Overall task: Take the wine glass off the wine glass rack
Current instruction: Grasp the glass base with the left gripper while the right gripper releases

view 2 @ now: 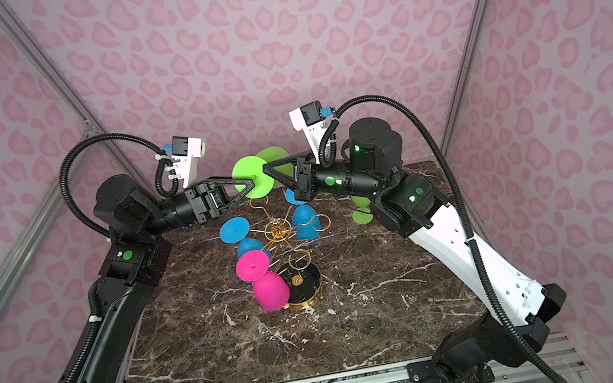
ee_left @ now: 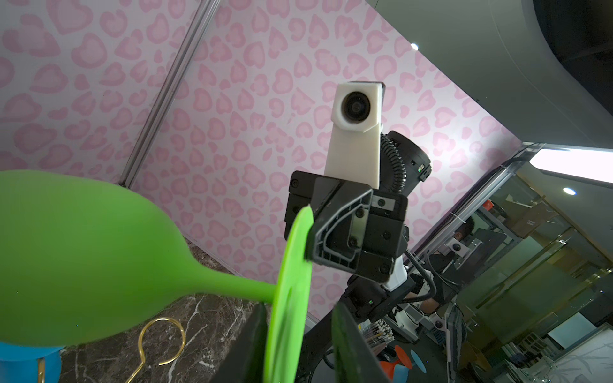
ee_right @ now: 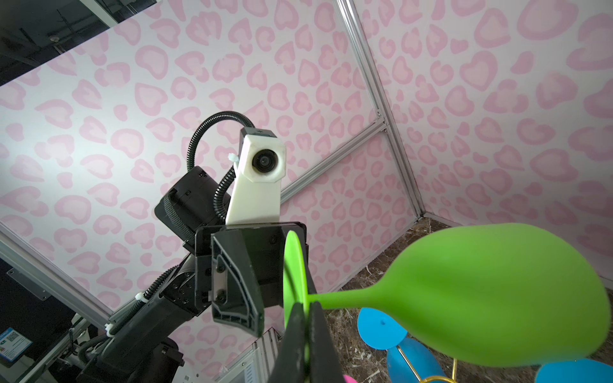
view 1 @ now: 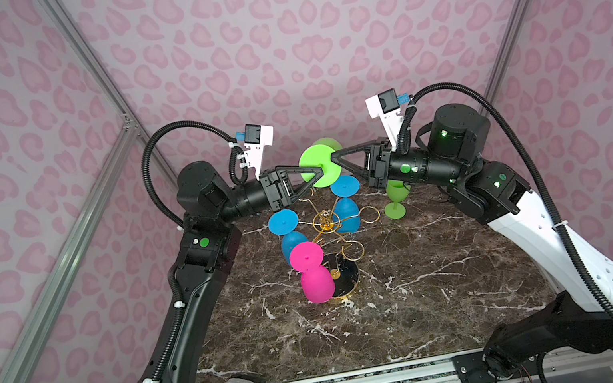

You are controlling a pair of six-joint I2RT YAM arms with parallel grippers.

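One pink glass (view 1: pixel 316 283), two blue glasses (view 1: pixel 282 222) (view 1: pixel 347 215), two green glasses (view 1: pixel 309 155) (view 1: pixel 395 210) (one gripped).

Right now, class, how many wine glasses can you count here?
5: held green glass in the right gripper, at the back; left blue glass, rear blue glass and pink glass hanging on the rack; standing green glass on the table, right. More may be hidden.

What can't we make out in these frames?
Held green glass: bowl mostly hidden behind its own foot in both top views; rim cut off by the edge in left wrist view.
Standing green glass: bowl partly covered by right arm, both top views.
Rack base: partly behind pink glass, both top views.
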